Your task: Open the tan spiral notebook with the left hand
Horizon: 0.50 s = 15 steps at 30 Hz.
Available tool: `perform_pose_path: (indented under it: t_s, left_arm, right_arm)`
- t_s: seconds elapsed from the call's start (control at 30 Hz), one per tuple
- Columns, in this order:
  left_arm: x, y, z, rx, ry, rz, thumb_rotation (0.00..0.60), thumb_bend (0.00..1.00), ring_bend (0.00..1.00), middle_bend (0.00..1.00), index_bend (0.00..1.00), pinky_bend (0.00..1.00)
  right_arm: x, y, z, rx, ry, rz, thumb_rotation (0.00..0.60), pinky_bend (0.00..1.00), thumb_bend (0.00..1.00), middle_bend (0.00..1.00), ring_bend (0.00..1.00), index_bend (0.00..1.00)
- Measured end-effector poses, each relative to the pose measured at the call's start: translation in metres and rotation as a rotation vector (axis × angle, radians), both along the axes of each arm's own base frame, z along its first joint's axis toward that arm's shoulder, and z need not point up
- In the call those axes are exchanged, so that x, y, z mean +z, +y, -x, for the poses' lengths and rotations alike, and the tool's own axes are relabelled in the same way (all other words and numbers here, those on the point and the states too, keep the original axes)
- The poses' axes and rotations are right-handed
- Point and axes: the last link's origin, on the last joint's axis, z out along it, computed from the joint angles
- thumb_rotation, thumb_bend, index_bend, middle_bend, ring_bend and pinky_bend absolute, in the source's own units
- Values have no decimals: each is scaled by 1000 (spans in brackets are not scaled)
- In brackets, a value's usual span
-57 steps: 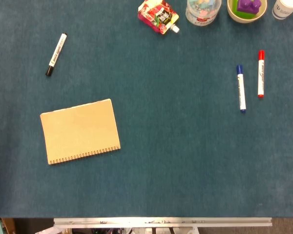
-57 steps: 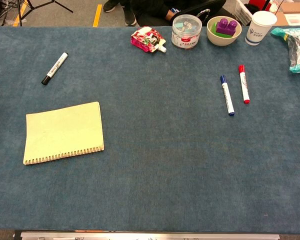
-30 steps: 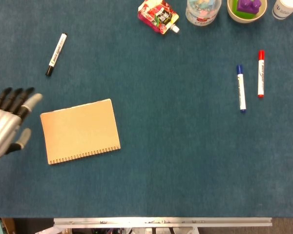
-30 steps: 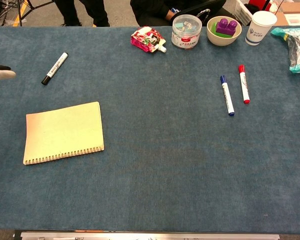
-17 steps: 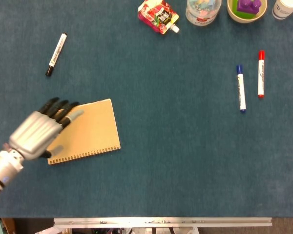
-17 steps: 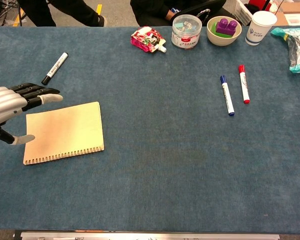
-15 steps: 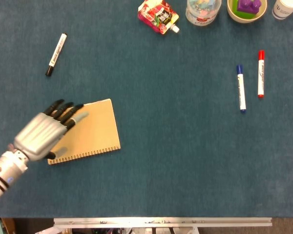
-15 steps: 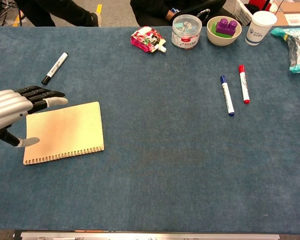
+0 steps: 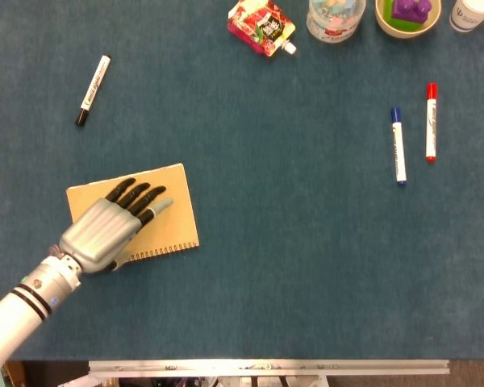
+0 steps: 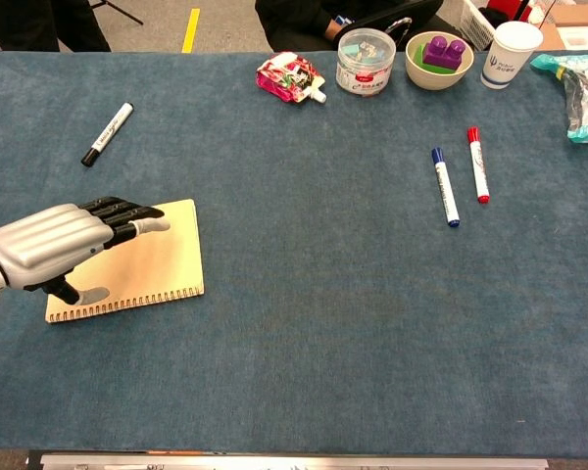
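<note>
The tan spiral notebook (image 9: 171,191) (image 10: 167,266) lies closed and flat on the blue table at the left, with its wire spiral along the near edge. My left hand (image 9: 111,222) (image 10: 59,242) is spread above the notebook's cover, fingers extended toward the far right and thumb near the spiral edge. It holds nothing. I cannot tell whether it touches the cover. The right hand shows in neither view.
A black marker (image 9: 93,89) (image 10: 108,133) lies beyond the notebook. Blue (image 9: 398,146) and red (image 9: 430,121) markers lie at the right. A snack pouch (image 9: 260,26), a clear jar (image 10: 365,62), a bowl with a purple block (image 10: 438,57) and a paper cup (image 10: 510,53) line the far edge.
My left hand came in from the left edge and moved right and nearer, ending spread over the notebook's cover. The notebook has not moved.
</note>
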Motion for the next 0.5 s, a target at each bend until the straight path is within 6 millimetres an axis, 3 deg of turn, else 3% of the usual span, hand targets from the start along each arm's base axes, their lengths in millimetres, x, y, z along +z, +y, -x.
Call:
perform_pose_path:
  t_s: [0.5]
  left_arm:
    - [-38, -4, -30, -7, -43, 37, 573, 253, 0, 0, 0, 0]
  right_arm:
    - [5, 4, 9, -16, -12, 9, 600, 265, 222, 249, 147, 238]
